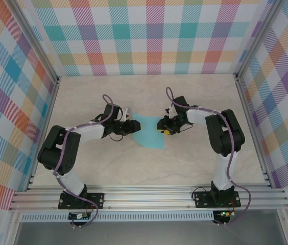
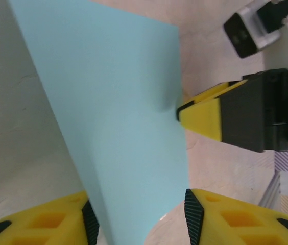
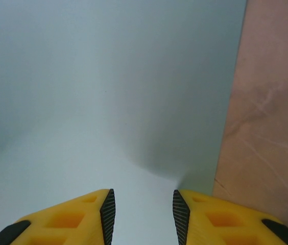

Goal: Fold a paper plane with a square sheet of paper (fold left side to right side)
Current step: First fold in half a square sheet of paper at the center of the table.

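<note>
The left gripper (image 2: 140, 222) has its jaws parted, and the near end of the turquoise sheet of paper (image 2: 113, 102) lies in the gap, with a sliver of bare table (image 2: 205, 168) beside one pad. The right gripper (image 3: 141, 217) also holds its jaws apart, pale paper showing between them, and its yellow tip touches the sheet's opposite edge. The sheet lies on the table between the two arms, well clear of the plaid walls (image 1: 154, 30).
</note>
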Available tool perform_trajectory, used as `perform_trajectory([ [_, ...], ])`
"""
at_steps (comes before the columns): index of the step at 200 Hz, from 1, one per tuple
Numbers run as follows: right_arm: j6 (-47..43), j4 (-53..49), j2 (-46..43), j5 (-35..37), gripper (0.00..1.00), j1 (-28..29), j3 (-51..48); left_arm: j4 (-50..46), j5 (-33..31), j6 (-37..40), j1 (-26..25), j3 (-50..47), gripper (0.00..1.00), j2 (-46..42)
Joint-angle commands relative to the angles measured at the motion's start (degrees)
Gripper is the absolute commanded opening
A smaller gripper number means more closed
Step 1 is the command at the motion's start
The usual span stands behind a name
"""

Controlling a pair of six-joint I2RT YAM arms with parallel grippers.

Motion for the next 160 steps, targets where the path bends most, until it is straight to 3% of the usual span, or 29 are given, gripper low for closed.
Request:
perform_trajectory([
  [1,0.58,0.58,1.32,2.63,0.38,0.33,-1.60,7.08,4.42,-4.14,-2.53,2.18,0.55,-0.68],
  [54,2.11,4.37,-2.59,-0.39,0.40,-2.05,-3.81,10.07,5.11,-6.42,-6.31,5.40,0.60,5.32],
  [112,2.56,5.56,-11.72,-4.69,0.48,-6.54,-5.86,10.12,4.92,-6.88,-7.41,7.31,0.49,9.36],
  [137,6.52,10.25,-10.97,-10.87,0.48,-6.21,-6.10,9.99,4.79,-6.90,-7.54,7.82,0.45,10.05],
  [160,8.03,11.91,-8.49,-11.26,0.47,-4.71,-5.25,9.65,4.79,-6.84,-7.62,8.01,0.42,10.20],
])
